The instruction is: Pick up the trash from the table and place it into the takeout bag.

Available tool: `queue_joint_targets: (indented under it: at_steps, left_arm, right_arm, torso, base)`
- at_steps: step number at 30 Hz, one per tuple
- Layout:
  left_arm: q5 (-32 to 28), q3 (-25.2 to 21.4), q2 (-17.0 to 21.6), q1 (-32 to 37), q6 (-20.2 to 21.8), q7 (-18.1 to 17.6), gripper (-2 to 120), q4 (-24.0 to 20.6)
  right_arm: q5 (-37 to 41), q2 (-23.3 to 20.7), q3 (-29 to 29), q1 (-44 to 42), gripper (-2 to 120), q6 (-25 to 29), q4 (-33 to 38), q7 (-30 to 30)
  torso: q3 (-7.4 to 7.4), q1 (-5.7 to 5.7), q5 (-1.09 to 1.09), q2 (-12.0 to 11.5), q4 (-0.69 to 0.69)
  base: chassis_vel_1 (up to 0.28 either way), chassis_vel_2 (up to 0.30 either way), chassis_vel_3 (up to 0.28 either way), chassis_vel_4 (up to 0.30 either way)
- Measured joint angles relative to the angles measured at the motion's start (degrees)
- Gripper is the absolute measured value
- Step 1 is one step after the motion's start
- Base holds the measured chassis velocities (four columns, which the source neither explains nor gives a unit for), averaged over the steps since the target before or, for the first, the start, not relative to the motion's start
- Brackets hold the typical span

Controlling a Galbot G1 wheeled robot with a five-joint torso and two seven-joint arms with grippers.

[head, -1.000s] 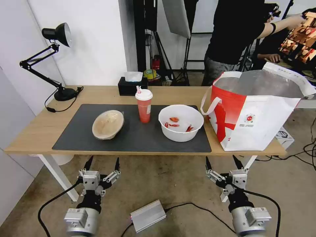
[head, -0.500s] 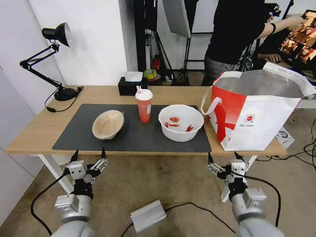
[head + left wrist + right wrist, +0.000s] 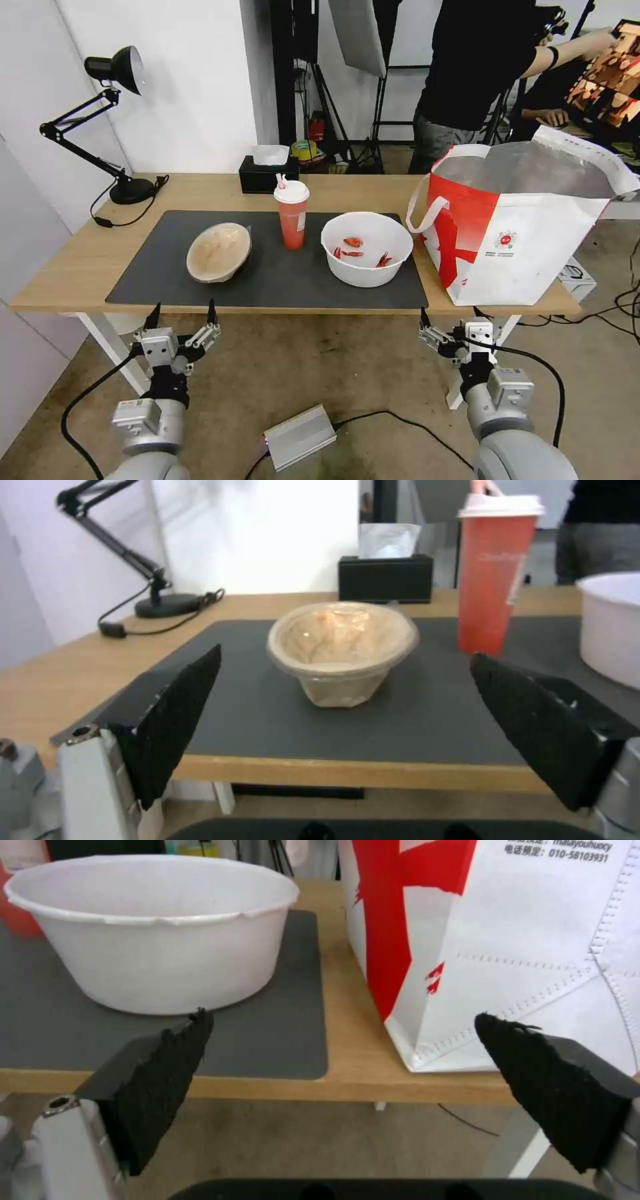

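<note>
- Both arms have moved toward the table [image 3: 73, 267] edge in the last second.
- Takeout bag [image 3: 533, 233] stands open at the right end.
- Three trash items sit on the mat, untouched.
- Left gripper [image 3: 183, 311] and right gripper [image 3: 450, 315] are spread, empty; a reach comes next, I'd say.

The desk [image 3: 80, 267] is showing light, matt wood grain under a dull dark grey mat [image 3: 280, 280]. The white bowl [image 3: 157, 930] is looking like smooth plastic, the beige bowl [image 3: 343, 650] like rough paper pulp. The takeout bag [image 3: 533, 247] is showing a shiny silver lining. Rough black pads [image 3: 167, 1075] are facing the right gripper [image 3: 347, 1085].
</note>
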Motion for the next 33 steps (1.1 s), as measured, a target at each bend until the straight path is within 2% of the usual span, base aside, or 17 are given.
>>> queue_joint_targets:
  at_steps: [3, 14, 24, 28, 33]
  left_arm:
    - [0.9, -0.1, 1.3, 1.2, -1.4, 1.3, 100, 0.4]
    - [2.9, 0.5, 1.3, 3.3, -2.9, 1.8, 100, 1.0]
    - [3.6, 0.5, 1.7, 3.9, -3.6, 2.1, 100, 1.6]
    - [3.6, 0.4, 1.6, 4.0, -3.7, 2.1, 100, 1.7]
    - [3.6, 0.4, 1.4, 3.9, -3.8, 1.9, 100, 1.8]
  right_arm:
    - [0.4, -0.2, 0.1, -0.1, 100, 0.1, 0.4, 0.2]
    - [1.3, -0.9, -0.1, 0.2, 100, 0.1, 1.2, 0.3]
    - [3.5, -1.9, -3.0, 0.8, 100, 0.9, 2.1, 0.0]
    - [3.7, -2.8, -4.1, 1.0, 100, 1.0, 2.8, -0.2]
    - [5.2, -6.1, -5.8, 2.0, 100, 1.0, 4.0, -1.5]
  torso:
    - [0.00, 0.00, 0.00, 0.0, 0.00]
    - [0.00, 0.00, 0.00, 0.0, 0.00]
    - [0.00, 0.00, 0.00, 0.0, 0.00]
    - [0.00, 0.00, 0.00, 0.0, 0.00]
    - [0.00, 0.00, 0.00, 0.0, 0.00]
  base:
    - [0.000, 0.000, 0.000, 0.000]
    - [0.000, 0.000, 0.000, 0.000]
    - [0.000, 0.000, 0.000, 0.000]
    - [0.000, 0.000, 0.000, 0.000]
    - [0.000, 0.000, 0.000, 0.000]
